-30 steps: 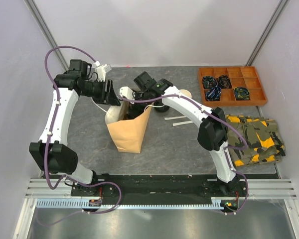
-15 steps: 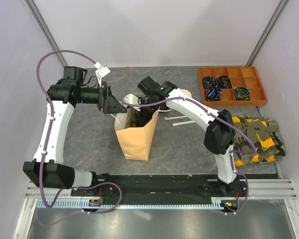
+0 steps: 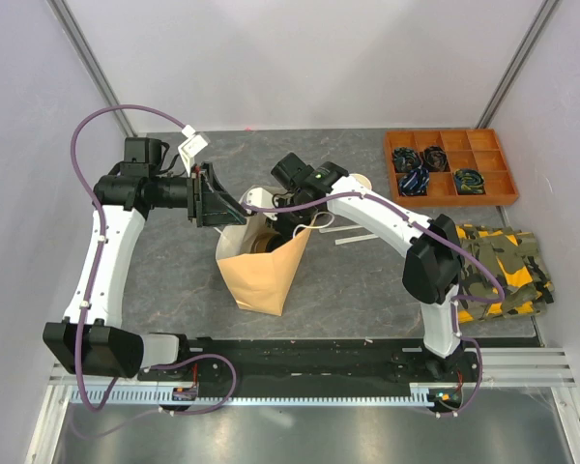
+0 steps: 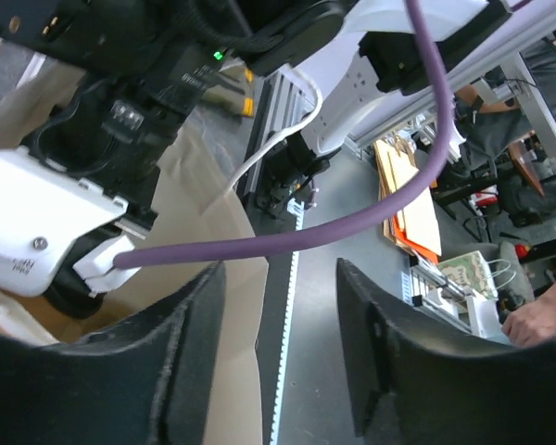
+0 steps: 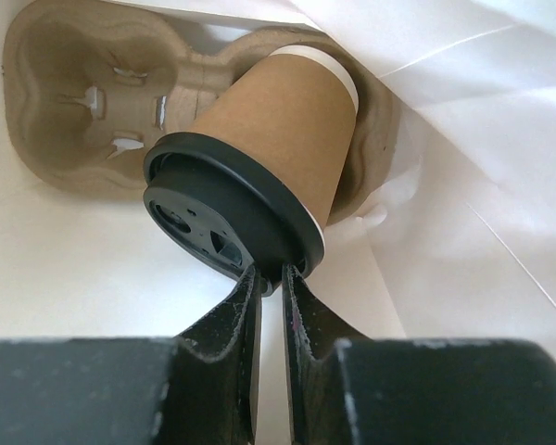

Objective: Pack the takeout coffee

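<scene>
From above: reaching into the paper bag (image 3: 261, 271) with the right arm (image 3: 367, 208), much the nearer; flanking its left rim with the left gripper (image 3: 216, 201).
Left wrist: spread astride the bag's edge, clasping nothing.
Right wrist: right gripper (image 5: 270, 278) pinched on the black lid (image 5: 222, 209) of a cup (image 5: 278, 130); tilted, lid nearest, base away in the pulp carrier (image 5: 83, 102); hemmed by bag walls.

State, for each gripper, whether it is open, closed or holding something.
Left gripper: open, nothing clearly held.
Right gripper: closed on the rim of the lid on the cup.
</scene>
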